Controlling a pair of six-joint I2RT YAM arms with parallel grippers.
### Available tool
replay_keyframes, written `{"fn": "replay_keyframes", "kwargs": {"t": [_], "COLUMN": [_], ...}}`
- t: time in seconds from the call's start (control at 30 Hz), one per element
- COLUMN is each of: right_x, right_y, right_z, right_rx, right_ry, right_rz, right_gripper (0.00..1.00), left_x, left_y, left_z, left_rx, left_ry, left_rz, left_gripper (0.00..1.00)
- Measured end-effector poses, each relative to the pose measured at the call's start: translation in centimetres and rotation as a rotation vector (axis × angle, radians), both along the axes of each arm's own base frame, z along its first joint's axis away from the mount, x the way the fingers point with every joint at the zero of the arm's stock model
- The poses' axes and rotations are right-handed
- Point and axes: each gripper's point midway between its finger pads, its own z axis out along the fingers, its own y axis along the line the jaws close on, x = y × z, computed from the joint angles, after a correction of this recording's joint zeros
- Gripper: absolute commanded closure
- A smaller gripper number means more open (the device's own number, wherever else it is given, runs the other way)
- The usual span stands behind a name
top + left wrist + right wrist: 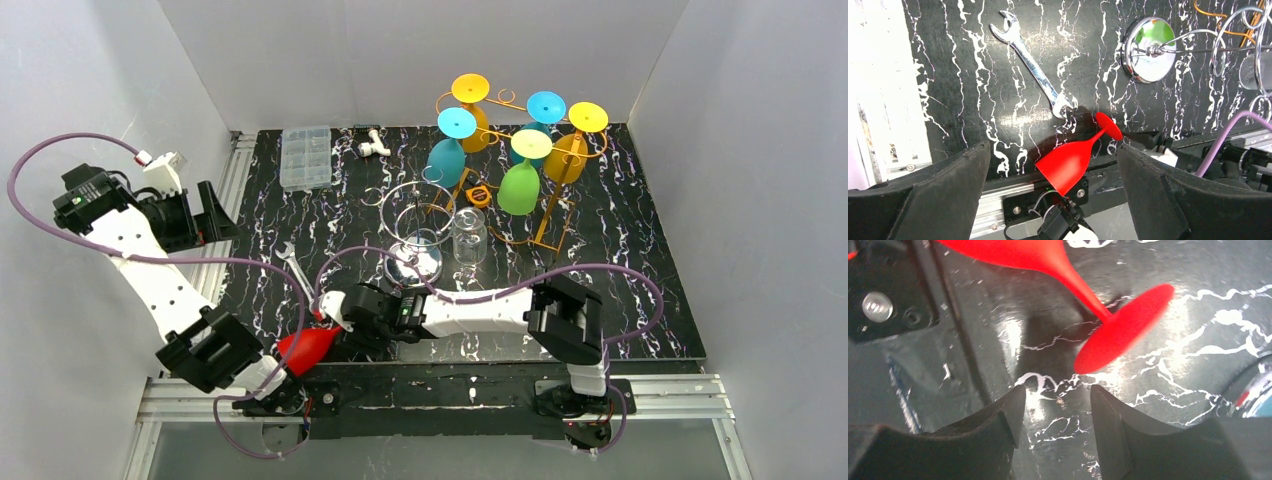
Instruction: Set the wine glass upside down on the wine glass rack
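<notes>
Glass (310, 345) — the red one — lies on its side at the near edge of the table (640, 250), close to the left arm's base. Its bowl points toward the near left and hangs over the metal rail there. Its foot points out over the black marbled top. In the left wrist view, the glass (1068, 162) shows whole, with the foot's rim down on the table.

The right claw (328, 318) is reached across low to the left, its tips just short of the foot. In its own view the right claw (1055, 392) stands partly open with only bare table between the fingers. The foot of the glass (1123, 335) lies just beyond the tips — near, not gripped.

The left claw (215, 215) is raised at the far left, well apart from the glass. Its jaws are spread wide in the left wrist view (1053, 150), holding nothing.

A wrench (293, 265) lies flat on the table just beyond the glass. Farther back stands a chrome rack (415, 215) with a clear glass (468, 235) at it. Behind that is an orange rack (550, 215) with five coloured glasses hung feet up.
</notes>
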Motion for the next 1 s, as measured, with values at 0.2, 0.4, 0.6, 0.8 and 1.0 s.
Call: {"fn": "replay_keyframes", "kwargs": {"t": [0.2, 0.4, 0.6, 0.8, 1.0], "right_x": [2.0, 2.6, 4.0, 6.6, 8.8], "right_y": [0.2, 1.3, 2.6, 4.3, 5.7], "right_z": [0.2, 1.3, 2.9, 3.6, 1.7], "right_rx": [0.113, 0.260, 0.381, 0.466, 0.462], "right_ry": [-0.045, -0.026, -0.049, -0.059, -0.056], "right_rz": [-0.182, -0.274, -0.353, -0.427, -0.468], "right_gripper": [0.45, 0.45, 0.48, 0.61, 0.81], "left_x": [-0.6, -0.6, -0.6, -0.6, -0.6], "left_y": [-0.5, -0.4, -0.4, -0.2, 0.1], "left_z": [0.6, 0.5, 0.5, 0.5, 0.8], "left_rx": [0.045, 0.047, 0.049, 0.064, 0.095], "left_ry": [-0.040, -0.040, -0.040, -0.039, -0.048], "left_rz": [-0.033, -0.036, -0.037, -0.044, -0.050], "left_gripper": [0.02, 0.02, 0.02, 0.02, 0.02]}}
